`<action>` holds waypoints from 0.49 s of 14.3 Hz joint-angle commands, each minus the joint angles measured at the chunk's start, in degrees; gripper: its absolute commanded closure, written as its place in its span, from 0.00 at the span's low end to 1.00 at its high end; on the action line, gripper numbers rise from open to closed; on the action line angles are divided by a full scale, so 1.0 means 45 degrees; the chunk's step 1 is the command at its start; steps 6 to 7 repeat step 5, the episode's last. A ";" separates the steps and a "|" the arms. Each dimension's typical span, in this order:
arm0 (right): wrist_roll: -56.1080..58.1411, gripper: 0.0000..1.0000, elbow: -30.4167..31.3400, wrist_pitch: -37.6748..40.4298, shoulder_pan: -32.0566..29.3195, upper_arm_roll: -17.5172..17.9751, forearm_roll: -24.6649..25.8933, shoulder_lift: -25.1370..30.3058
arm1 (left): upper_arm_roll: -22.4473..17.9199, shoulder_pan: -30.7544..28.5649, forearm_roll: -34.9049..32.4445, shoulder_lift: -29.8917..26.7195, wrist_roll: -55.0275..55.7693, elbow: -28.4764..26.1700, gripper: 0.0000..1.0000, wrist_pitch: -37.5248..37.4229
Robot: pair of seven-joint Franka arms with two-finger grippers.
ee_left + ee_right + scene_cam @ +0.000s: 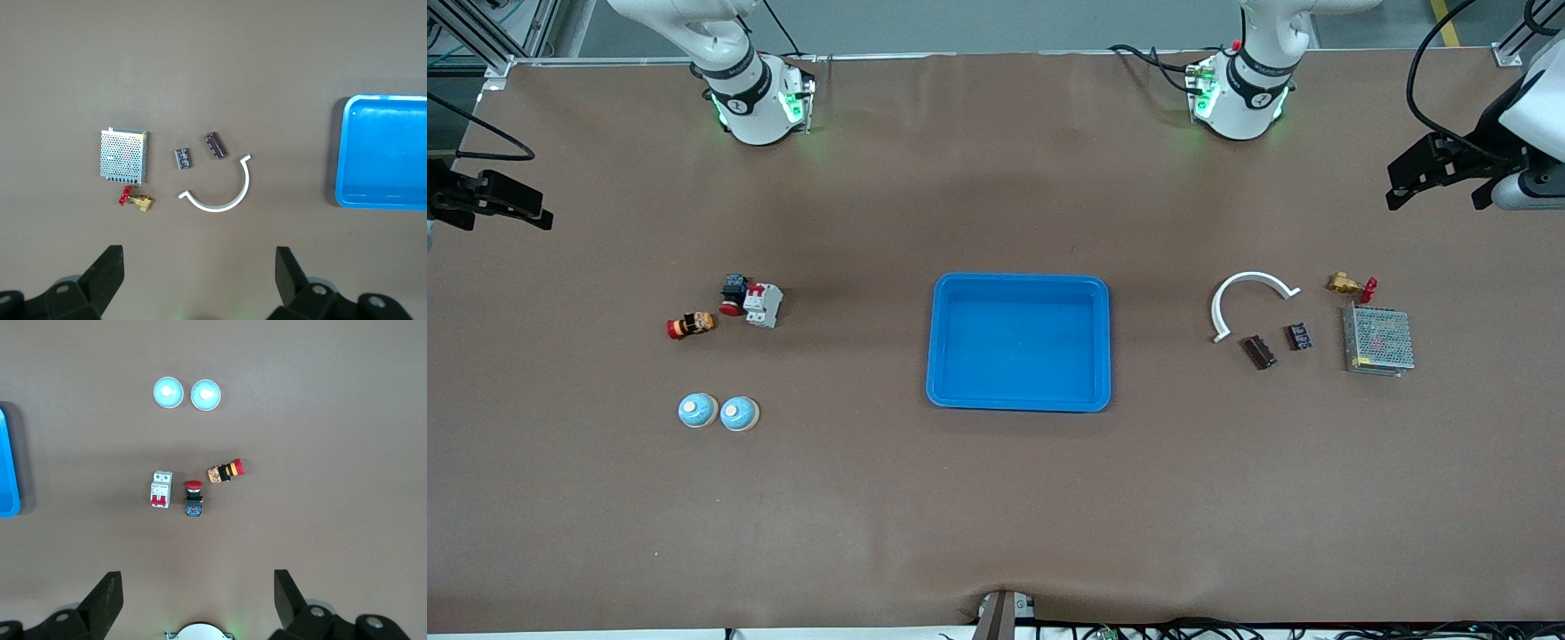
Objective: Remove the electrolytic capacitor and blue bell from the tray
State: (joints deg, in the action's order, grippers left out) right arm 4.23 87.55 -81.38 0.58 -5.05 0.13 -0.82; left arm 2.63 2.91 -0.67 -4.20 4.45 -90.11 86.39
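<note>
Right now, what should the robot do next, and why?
Probably just wait, with nothing to pick out. The blue tray looks empty. Both blue bells sit on the table toward the right arm's end, and the dark capacitor lies toward the left arm's end. The left gripper and the right gripper hang open over those things, holding nothing.

Both arms have white housings with black joint rings; each base shows green indicator lights and black cables routed beside it. The left gripper (pixel 1440 173) and right gripper (pixel 489 200) are black, with angular black fingers (pixel 107 267) carrying round screw holes near the mounts.
</note>
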 commanded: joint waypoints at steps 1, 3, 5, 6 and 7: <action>0.0115 0.00 0.0076 -0.0021 -0.0109 0.0185 0.0186 0.0163 | 0.0001 -0.0022 0.0031 0.0114 0.0065 0.0317 0.00 -0.0293; 0.0134 0.00 0.0076 -0.0002 -0.0109 0.0185 0.0186 0.0163 | -0.0019 -0.0022 0.0031 0.0114 0.0065 0.0317 0.00 -0.0312; 0.0134 0.00 0.0076 0.0018 -0.0109 0.0185 0.0186 0.0163 | -0.0019 -0.0022 -0.0085 0.0075 0.0084 0.0317 0.00 -0.0448; 0.0134 0.00 0.0076 0.0018 -0.0109 0.0185 0.0186 0.0163 | -0.0019 -0.0022 -0.0085 0.0075 0.0084 0.0317 0.00 -0.0448; 0.0134 0.00 0.0076 0.0018 -0.0109 0.0185 0.0186 0.0163 | -0.0019 -0.0022 -0.0085 0.0075 0.0084 0.0317 0.00 -0.0448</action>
